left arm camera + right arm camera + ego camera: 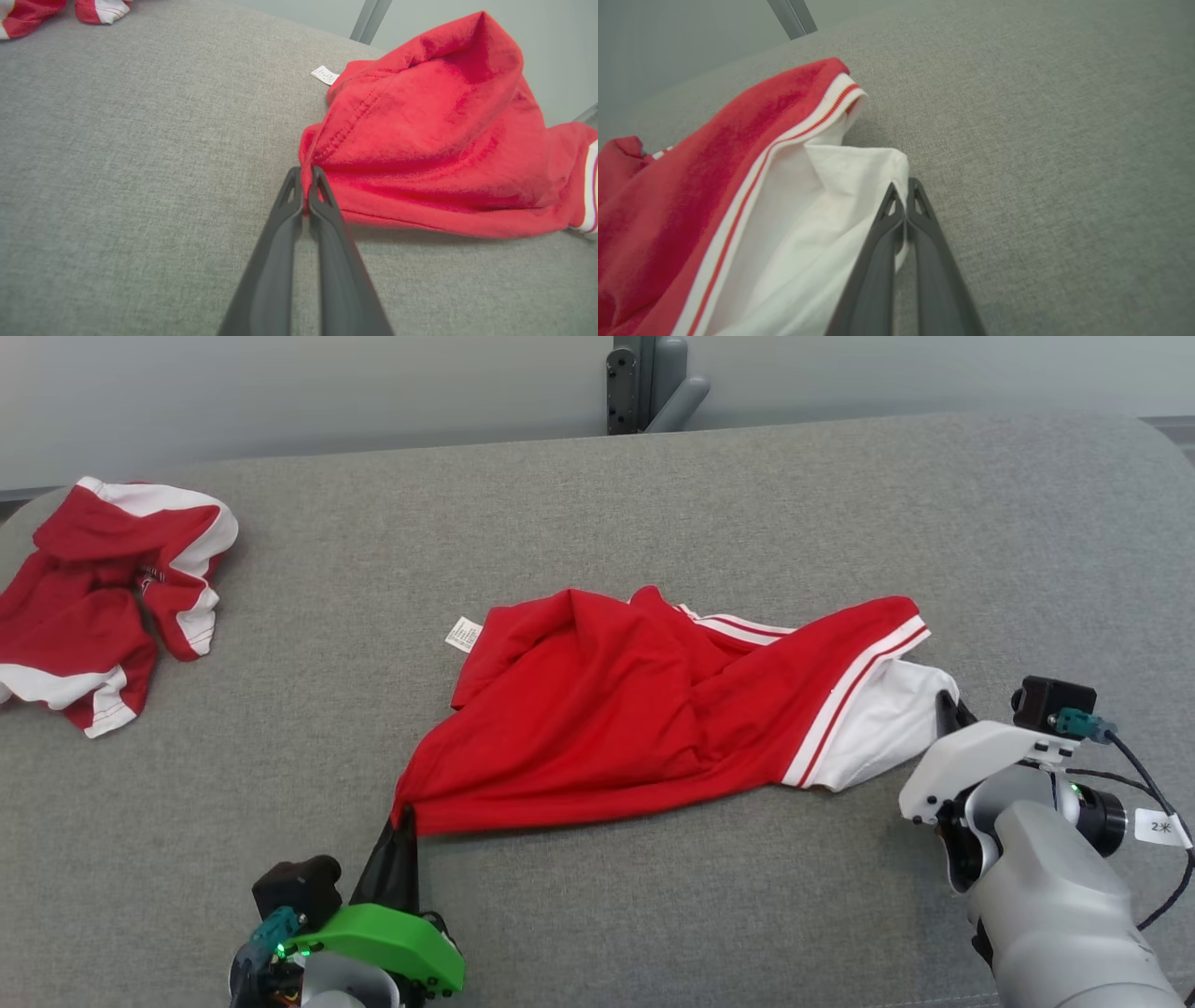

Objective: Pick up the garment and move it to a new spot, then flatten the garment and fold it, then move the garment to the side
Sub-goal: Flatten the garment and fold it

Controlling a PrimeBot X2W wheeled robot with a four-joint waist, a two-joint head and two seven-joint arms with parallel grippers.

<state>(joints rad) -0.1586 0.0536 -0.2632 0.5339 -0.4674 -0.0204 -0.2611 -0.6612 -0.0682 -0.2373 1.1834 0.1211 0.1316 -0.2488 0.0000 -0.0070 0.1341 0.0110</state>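
Observation:
The garment (653, 709) is a red shirt with white trim, lying rumpled across the middle of the grey cushion. My left gripper (403, 819) is shut on its red lower-left corner; in the left wrist view the left gripper (306, 173) pinches a fold of the red cloth (420, 140). My right gripper (950, 707) is shut on the white panel at the garment's right end. In the right wrist view the right gripper (903, 186) clamps the edge of the white cloth (822, 210), beside the red-and-white striped band (784, 140).
A second red and white garment (103, 597) lies bunched at the far left of the grey cushion (653, 504). A white label (463, 634) sticks out from the held garment's upper left. A grey post (649, 383) stands behind the cushion.

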